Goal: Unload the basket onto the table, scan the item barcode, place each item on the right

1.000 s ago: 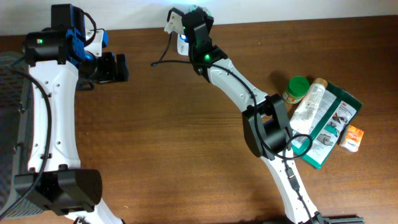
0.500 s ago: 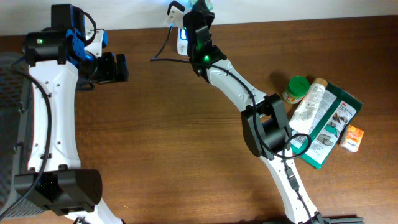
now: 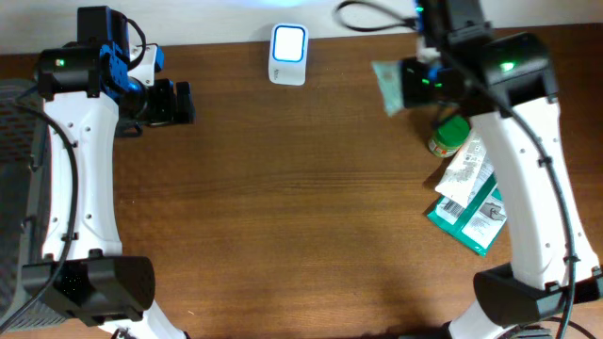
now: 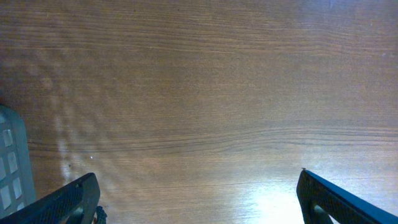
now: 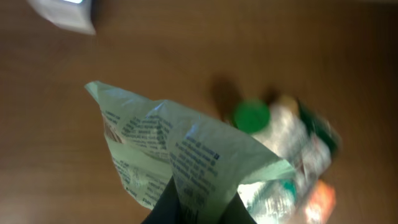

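Observation:
My right gripper [image 3: 407,83] is shut on a pale green printed packet [image 3: 385,85], held above the table at the back right. In the right wrist view the packet [image 5: 186,149] stands folded between my dark fingers [image 5: 165,208], its small print facing the camera. The white barcode scanner [image 3: 288,42] with its lit blue-white face stands at the back centre, well left of the packet, and shows blurred in the wrist view's top left corner as the scanner [image 5: 62,9]. My left gripper [image 3: 182,102] hangs open at the back left, nothing between its fingertips [image 4: 74,196].
A pile lies at the right: a green-lidded jar [image 3: 450,135], a clear printed pouch [image 3: 467,162] and a dark green package [image 3: 469,215]. The jar's lid [image 5: 252,115] shows beyond the packet. A grey basket [image 3: 11,141] sits at the left edge.
My right arm has swung from over the scanner to the right, carrying the green packet with it. The scanner now stands uncovered. The left arm has not moved.

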You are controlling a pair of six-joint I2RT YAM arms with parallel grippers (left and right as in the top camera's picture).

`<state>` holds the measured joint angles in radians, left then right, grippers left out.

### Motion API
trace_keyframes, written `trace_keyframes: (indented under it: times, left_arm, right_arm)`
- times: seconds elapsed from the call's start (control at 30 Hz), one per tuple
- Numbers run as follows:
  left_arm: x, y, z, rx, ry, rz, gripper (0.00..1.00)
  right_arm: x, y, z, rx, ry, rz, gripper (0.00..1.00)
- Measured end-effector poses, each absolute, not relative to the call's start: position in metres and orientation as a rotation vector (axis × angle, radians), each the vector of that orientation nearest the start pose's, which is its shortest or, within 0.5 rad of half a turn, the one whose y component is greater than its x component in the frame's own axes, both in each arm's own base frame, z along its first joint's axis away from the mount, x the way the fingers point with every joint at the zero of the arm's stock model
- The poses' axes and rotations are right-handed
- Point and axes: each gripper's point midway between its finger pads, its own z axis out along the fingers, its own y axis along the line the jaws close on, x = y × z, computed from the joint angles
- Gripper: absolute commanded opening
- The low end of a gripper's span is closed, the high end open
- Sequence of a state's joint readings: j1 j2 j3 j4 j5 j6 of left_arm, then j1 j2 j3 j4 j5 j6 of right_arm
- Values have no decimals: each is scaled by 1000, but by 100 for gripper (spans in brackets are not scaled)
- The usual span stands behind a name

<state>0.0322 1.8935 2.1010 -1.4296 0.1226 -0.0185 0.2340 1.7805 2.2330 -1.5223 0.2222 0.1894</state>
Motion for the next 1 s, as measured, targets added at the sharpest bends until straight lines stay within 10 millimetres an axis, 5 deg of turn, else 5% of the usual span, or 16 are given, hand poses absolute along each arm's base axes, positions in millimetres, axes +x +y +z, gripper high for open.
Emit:
trace_keyframes:
  times: [0.17,0.2,0.3,0.33,0.37,0.43,0.53,0.6,0.67,0.7,0.73,0.77,0.9,1.0]
  left_arm:
    - [415,-8,243,-41,2790,-168,99]
    - [415,-8,243,-41,2789,-168,99]
    - [415,-7,243,-41,2787,-168,99]
    - [415,-8,243,-41,2788,-168,99]
    - [415,-8,243,-41,2788,-167,99]
    - [415,-8,243,-41,2789,-168,99]
    - [415,-8,243,-41,2789,-168,99]
    - [415,-8,243,-41,2790,-168,99]
    - [414,-8,243,-41,2791,-168,99]
    - [415,-8,243,-41,2789,-168,99]
    - [415,-8,243,-41,2788,-168,99]
    - [415,-8,243,-41,2790,-167,99]
    - [415,-7,243,-41,2788,-168,99]
    - [415,-8,243,-41,2788,-168,99]
  right_arm:
    - [346,-50,259,500,2854,-183,4]
    - [342,-75,228,614,2891,-198,4]
    - [338,-107,163,763,2924,-204,5]
    - [333,-117,142,814,2931,-199,17]
    - [335,-125,127,848,2905,-193,40]
    - [330,-134,106,893,2894,-187,51]
    - [328,-132,103,903,2904,-164,64]
    - [330,-123,123,846,2935,-86,80]
    - [349,-114,174,700,2883,34,91]
    - [352,-106,200,631,2858,91,91]
    - [351,-104,204,582,2862,96,92]
    - [354,-84,259,444,2764,165,92]
    - [304,-17,364,139,2535,216,98]
    - [241,0,405,137,2406,229,98]
